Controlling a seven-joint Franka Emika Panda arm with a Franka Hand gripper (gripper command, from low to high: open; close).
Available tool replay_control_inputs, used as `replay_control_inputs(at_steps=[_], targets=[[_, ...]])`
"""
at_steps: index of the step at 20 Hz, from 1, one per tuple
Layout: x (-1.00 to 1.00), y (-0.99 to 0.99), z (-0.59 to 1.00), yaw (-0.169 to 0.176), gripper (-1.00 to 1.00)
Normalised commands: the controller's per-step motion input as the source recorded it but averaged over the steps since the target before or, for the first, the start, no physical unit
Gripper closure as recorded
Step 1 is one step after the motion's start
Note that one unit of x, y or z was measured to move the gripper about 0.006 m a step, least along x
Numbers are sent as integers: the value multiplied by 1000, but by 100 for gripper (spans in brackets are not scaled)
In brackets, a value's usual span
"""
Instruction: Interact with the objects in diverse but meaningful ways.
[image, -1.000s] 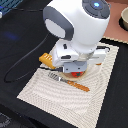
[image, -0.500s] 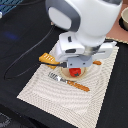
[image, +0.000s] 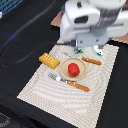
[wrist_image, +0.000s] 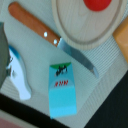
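On the exterior view's left, a black cable (image: 20, 47) loops across the dark table (image: 30, 15). Next comes the pale striped placemat (image: 50, 87), with the golden-yellow bread loaf (image: 49, 60) lying near its left edge. Right of the loaf a fork (image: 70, 82) with an orange handle lies along the near side of a tan round plate (image: 64, 72), and the red tomato (image: 74, 69) sits in that plate. Beyond the plate an orange-handled knife (image: 91, 61) lies on the mat, its blade end hidden from this side.

The robot arm (image: 92, 22) fills the far right and covers what lies beneath it; only a sliver of the white-and-blue tube-like piece (image: 98, 50) shows past its edge (too blurred to read its shape there). The tool itself is seen in the exterior view; it is wide open and holds nothing.

The wrist view shows the small white carton (wrist_image: 61, 90) with blue-green print lying flat on the mat, just beside the knife's blade and near the tube-like piece. The tomato and loaf are cut off at the frame's edge.
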Motion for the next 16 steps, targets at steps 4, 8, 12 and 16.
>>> replay_control_inputs(at_steps=[4, 8, 12, 16], targets=[[-329, 299, 926, -1, -100], [-562, 220, -184, 121, -100], [-777, -44, -692, 195, -100], [-711, -121, -841, 195, -100]])
